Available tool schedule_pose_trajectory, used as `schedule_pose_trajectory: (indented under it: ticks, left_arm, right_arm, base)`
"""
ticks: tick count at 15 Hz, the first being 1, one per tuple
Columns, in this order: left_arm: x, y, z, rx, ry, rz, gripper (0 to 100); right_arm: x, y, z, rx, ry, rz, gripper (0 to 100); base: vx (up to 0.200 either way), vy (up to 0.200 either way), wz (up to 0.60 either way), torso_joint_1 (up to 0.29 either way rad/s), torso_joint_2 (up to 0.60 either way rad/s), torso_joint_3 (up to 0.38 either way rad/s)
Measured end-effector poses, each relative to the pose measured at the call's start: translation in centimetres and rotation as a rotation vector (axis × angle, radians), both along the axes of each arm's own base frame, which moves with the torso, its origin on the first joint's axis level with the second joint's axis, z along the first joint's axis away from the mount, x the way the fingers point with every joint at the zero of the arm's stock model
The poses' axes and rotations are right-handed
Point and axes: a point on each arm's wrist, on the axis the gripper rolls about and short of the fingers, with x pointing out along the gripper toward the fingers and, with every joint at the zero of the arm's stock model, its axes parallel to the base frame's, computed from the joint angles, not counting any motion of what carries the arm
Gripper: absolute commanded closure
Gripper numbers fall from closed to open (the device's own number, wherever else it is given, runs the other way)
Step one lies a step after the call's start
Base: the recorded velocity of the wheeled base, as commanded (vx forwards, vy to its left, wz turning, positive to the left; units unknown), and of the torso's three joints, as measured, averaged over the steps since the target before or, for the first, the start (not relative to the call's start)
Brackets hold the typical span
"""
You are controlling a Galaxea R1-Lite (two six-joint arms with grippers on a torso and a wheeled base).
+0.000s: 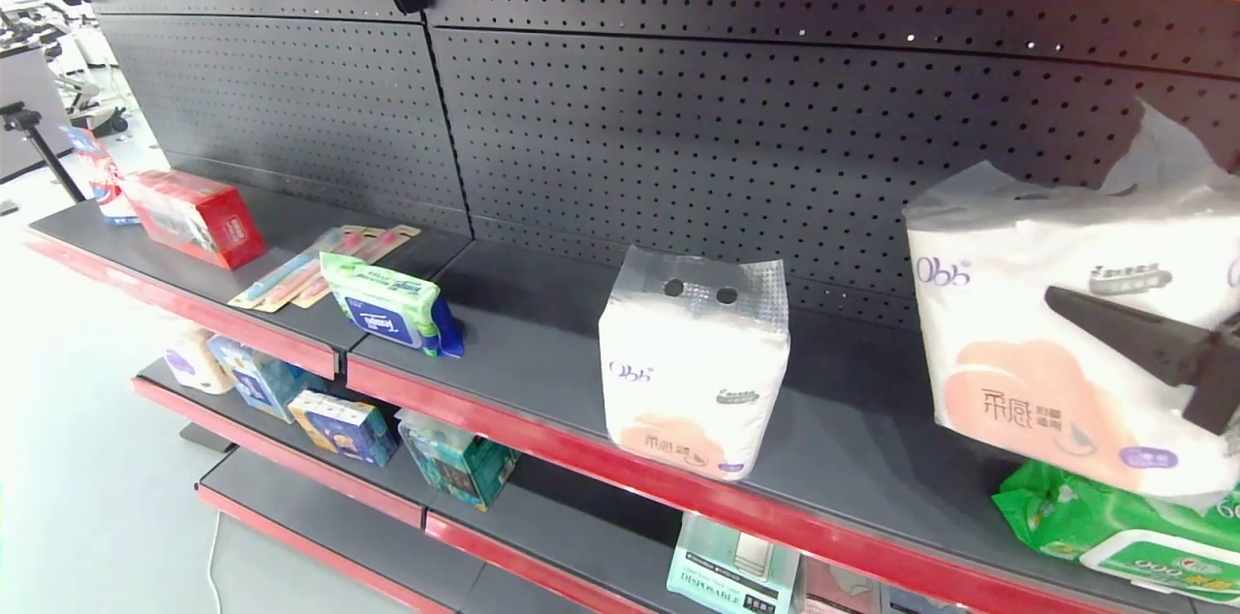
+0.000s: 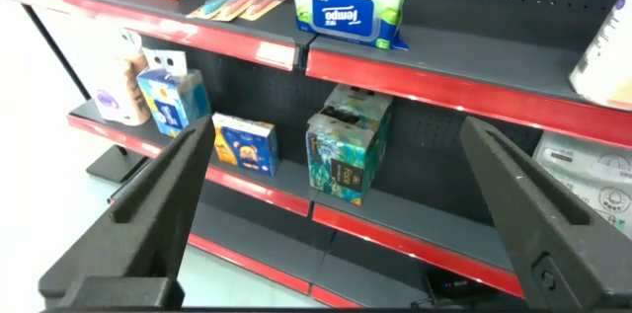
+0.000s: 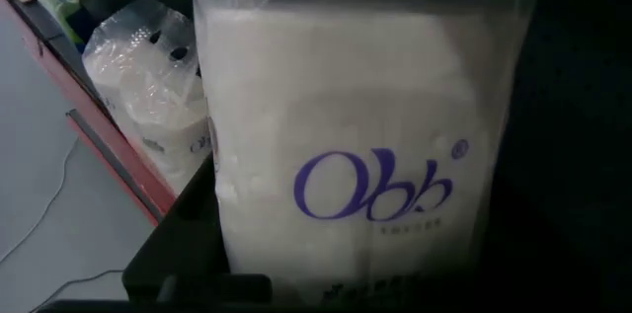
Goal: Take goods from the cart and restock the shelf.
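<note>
The held tissue pack (image 1: pixel 1027 304) is upright at shelf height, to the right of the shelved tissue pack (image 1: pixel 693 372) and apart from it. The right claw (image 1: pixel 1133 338) is clenched on the held tissue pack; one black finger lies across the pack's printed front face. In the right wrist view the held tissue pack (image 3: pixel 365 155) sits between the dark fingers, with the shelved tissue pack (image 3: pixel 148 86) beyond it.

The shelved tissue pack stands upright on the shelf (image 1: pixel 542 372), close to the red front edge. A green wipes pack (image 1: pixel 1114 522) lies right of the shelved tissue pack, directly under the held pack; whether the two touch cannot be told.

Left of the shelved tissue pack lies a green-and-blue wipes pack (image 1: pixel 392 304). Further left lie the toothbrushes (image 1: pixel 320 265), then a red box (image 1: pixel 194 217).

Below and left of the shelved tissue pack, on the lower shelf board, stand a teal box (image 1: pixel 460 464) and a blue box (image 1: pixel 349 425).

The left claw (image 2: pixel 341 204) is released, its fingers (image 2: pixel 148 214) spread wide, facing the teal box (image 2: pixel 346 150) from a level lower than the shelved tissue pack.
</note>
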Motion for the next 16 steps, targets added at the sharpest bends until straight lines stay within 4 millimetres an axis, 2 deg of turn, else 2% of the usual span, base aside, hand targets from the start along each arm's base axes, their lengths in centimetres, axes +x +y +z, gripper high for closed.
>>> schedule_pose_trajectory:
  ticks: [6,11,16]
  left_arm:
    - [0.0,0.0,0.0,0.000,0.000,0.000,0]
    - [0.0,0.0,0.0,0.000,0.000,0.001,0]
    - [0.0,0.0,0.0,0.000,0.000,0.001,0]
  right_arm:
    - [6.6,0.8,-2.7,0.021,0.058,-0.001,100]
    - [10.8,1.1,-5.2,0.039,0.065,0.117,100]
    - [14.4,0.1,-6.8,0.062,0.048,0.221,100]
  base:
    - [0.000,0.000,0.00,0.000,0.00,0.000]
    - [0.000,0.000,0.00,0.000,0.00,0.000]
    - [0.000,0.000,0.00,0.000,0.00,0.000]
